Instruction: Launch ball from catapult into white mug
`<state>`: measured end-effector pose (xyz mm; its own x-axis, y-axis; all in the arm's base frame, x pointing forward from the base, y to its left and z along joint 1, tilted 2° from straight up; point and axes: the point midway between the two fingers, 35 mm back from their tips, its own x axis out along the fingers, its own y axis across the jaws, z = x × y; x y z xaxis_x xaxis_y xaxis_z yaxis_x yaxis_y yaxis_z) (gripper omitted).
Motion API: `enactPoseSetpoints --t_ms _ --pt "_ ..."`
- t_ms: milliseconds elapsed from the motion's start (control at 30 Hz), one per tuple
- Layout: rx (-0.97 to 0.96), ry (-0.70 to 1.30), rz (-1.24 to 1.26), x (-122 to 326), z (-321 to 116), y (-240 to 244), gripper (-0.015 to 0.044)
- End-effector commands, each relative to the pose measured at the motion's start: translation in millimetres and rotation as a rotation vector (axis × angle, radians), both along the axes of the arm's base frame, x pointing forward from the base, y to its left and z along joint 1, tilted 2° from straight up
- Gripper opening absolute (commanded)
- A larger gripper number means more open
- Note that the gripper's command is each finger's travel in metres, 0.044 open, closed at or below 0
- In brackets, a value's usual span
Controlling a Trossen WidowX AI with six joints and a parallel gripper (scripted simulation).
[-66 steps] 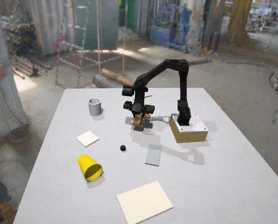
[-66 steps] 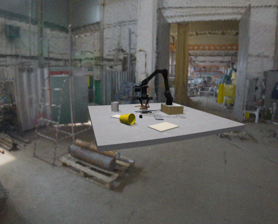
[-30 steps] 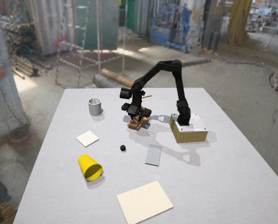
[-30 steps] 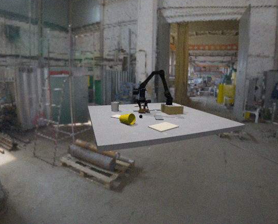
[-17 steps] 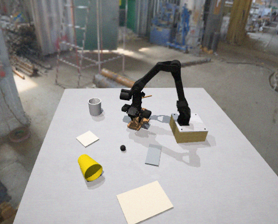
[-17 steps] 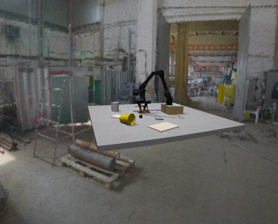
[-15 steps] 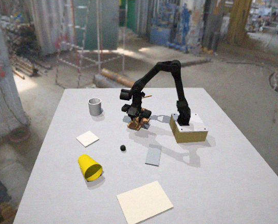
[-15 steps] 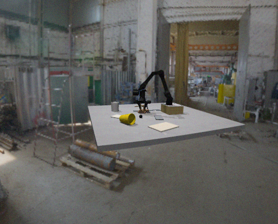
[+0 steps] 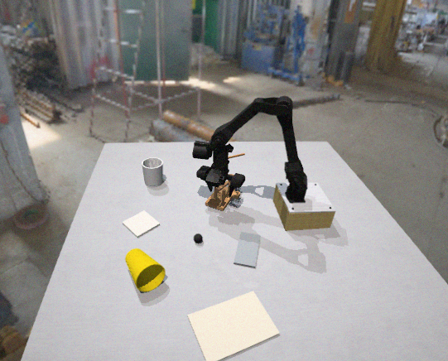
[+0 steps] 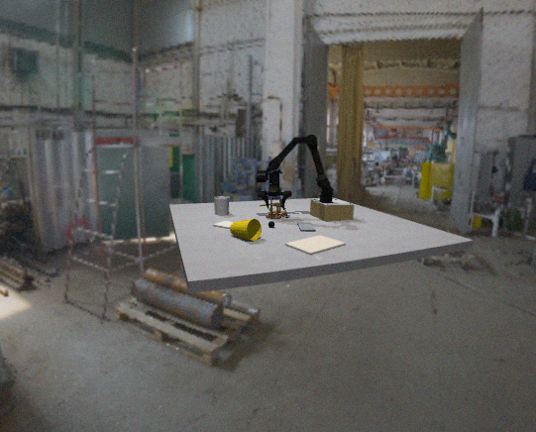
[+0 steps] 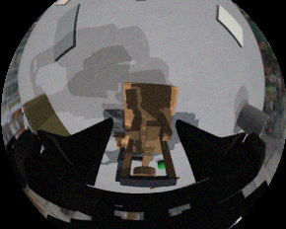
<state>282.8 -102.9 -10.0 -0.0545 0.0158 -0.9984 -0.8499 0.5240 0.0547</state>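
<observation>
A wooden catapult (image 9: 218, 203) (image 10: 276, 215) (image 11: 152, 94) stands on the table below my gripper (image 9: 222, 188) (image 10: 275, 208) (image 11: 144, 122). The gripper points down and is open, with one finger on each side of the catapult and gaps to it in the wrist view. The light grey mug (image 9: 153, 175) (image 10: 221, 206) (image 11: 252, 120) stands upright at the back left of the top view. A black ball (image 9: 198, 238) (image 10: 271, 224) lies on the table in front of the catapult. A small green spot (image 11: 162, 165) shows within the catapult's frame; I cannot tell what it is.
A yellow cup (image 9: 142, 267) (image 10: 242, 229) lies on its side. A grey plate (image 9: 248, 250) (image 10: 306, 227) (image 11: 67, 32), a small cream square (image 9: 141, 223) and a large cream sheet (image 9: 233, 324) (image 10: 315, 244) lie flat. The arm stands on a wooden box (image 9: 310, 220) (image 10: 332, 211).
</observation>
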Motion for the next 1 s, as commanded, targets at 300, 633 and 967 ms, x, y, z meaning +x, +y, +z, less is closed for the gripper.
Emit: enactPoseSetpoints --t_ms 300,633,967 --pt "-0.017 -0.048 0.002 9.9 70.6 -2.9 0.044" --pt "-0.024 -0.045 -0.008 4.0 32.8 -0.6 0.044" --pt "-0.024 -0.045 -0.008 4.6 22.5 -0.9 0.044"
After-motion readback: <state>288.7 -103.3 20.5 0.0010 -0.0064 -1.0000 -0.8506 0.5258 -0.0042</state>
